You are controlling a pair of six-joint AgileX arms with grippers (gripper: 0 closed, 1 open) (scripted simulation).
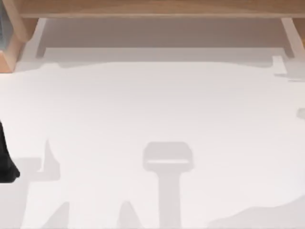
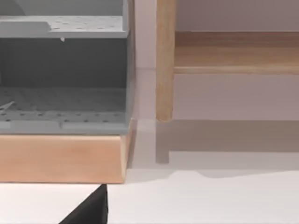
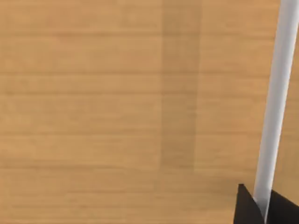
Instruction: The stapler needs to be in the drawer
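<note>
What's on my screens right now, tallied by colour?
Wooden: 1, the cabinet
Grey: 1, the perforated rack
White: 2, the table and the white bar
Black: 2, the left hand and the right hand
Total: 6

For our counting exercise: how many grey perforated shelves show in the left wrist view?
2: an upper shelf and a lower shelf beneath it, in the grey rack; more may be hidden.
</note>
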